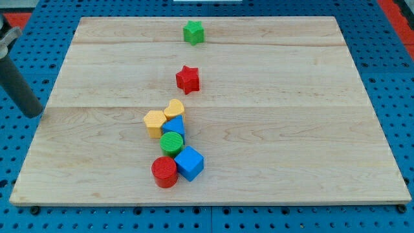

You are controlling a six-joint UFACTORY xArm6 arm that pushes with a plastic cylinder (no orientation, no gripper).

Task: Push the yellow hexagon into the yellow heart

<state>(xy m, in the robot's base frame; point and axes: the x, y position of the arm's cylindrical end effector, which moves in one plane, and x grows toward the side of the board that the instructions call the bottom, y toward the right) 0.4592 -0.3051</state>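
Observation:
The yellow hexagon (154, 122) lies a little left of the board's middle. The yellow heart (174, 109) sits just to its upper right and touches it. My dark rod hangs at the view's far left, off the wooden board, with my tip (33, 114) near the board's left edge, far to the left of both yellow blocks.
A blue block (174, 125) touches the hexagon's right side, below the heart. Below it come a green cylinder (172, 142), a blue cube (189, 162) and a red cylinder (164, 171). A red star (187, 79) and a green star (193, 32) lie toward the view's top.

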